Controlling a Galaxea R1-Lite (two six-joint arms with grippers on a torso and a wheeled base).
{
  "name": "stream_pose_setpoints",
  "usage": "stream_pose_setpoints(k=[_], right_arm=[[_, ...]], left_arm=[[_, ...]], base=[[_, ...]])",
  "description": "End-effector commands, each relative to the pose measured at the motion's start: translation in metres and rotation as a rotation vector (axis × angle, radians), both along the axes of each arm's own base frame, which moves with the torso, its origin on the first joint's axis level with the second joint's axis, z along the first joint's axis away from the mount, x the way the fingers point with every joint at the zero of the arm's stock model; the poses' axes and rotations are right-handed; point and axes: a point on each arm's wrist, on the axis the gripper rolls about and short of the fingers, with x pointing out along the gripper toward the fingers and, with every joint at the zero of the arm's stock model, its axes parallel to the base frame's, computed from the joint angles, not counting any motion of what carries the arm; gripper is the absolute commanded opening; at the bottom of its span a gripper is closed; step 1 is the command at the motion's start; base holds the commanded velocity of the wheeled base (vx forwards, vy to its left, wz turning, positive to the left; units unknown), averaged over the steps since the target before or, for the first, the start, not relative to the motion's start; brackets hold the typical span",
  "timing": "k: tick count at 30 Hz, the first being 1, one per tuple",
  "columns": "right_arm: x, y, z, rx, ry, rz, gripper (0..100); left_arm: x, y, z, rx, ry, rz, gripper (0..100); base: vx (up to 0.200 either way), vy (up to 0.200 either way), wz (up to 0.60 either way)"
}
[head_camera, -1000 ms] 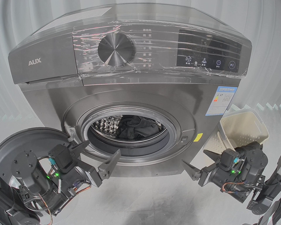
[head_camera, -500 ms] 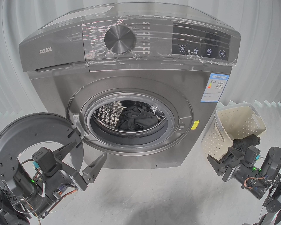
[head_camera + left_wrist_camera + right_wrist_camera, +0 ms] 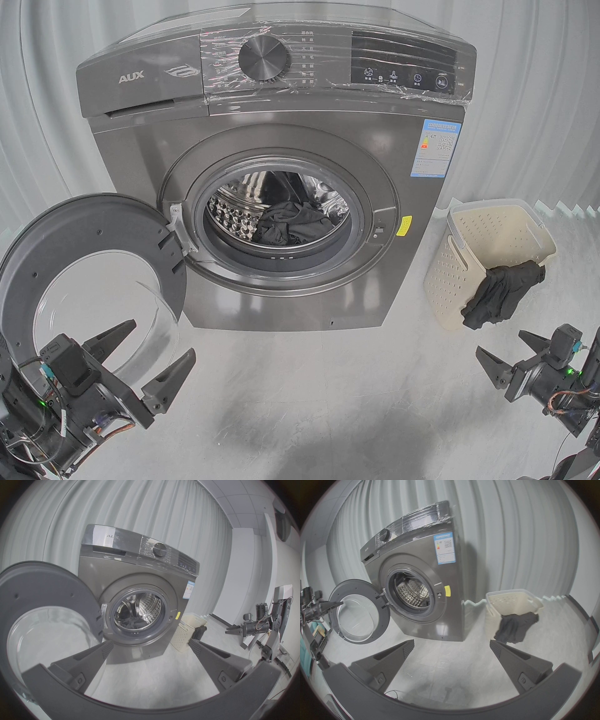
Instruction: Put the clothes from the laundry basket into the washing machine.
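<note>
Clothes [image 3: 290,223], dark, crumpled, in washing machine [image 3: 275,125] drum, door [image 3: 94,225] open; 1 dark garment [image 3: 500,294] draped over laundry basket [image 3: 447,281] rim, right of machine. Left gripper [image 3: 161,339], right gripper [image 3: 500,342] spread, empty, before machine.

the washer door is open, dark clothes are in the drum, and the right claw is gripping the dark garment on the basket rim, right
Not quite. The head view shows the right claw open and empty, apart from the dark garment, which hangs alone over the laundry basket rim. The washer door is open and dark clothes lie in the drum.
</note>
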Motion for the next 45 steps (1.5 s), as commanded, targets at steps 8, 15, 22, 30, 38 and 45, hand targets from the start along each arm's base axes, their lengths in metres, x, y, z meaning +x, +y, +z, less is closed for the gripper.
stream_pose_setpoints(k=[8, 15, 22, 30, 38, 45], right_arm=[[-0.065, -0.044, 0.003, 0.055, -0.044, -0.070, 100], [-0.103, -0.068, -0.015, 0.009, -0.069, -0.202, 100], [-0.133, -0.073, -0.029, -0.045, -0.181, -0.287, 100], [-0.146, -0.067, -0.037, -0.030, -0.283, -0.203, 100], [-0.145, -0.066, -0.039, -0.078, -0.275, -0.178, 100], [-0.145, -0.066, -0.044, -0.067, -0.222, -0.170, 100]], left_arm=[[-0.066, 0.062, -0.004, -0.013, -0.014, 0.074, 100], [-0.094, 0.084, -0.034, 0.048, 0.084, 0.210, 100], [-0.117, 0.093, -0.051, -0.032, 0.069, 0.319, 100], [-0.127, 0.092, -0.057, -0.009, 0.001, 0.343, 100], [-0.131, 0.087, -0.060, 0.094, -0.048, 0.517, 100], [-0.135, 0.086, -0.066, 0.104, -0.043, 0.412, 100]], base=[[0.000, 0.000, 0.00], [0.000, 0.000, 0.00], [0.000, 0.000, 0.00], [0.000, 0.000, 0.00], [0.000, 0.000, 0.00], [0.000, 0.000, 0.00]])
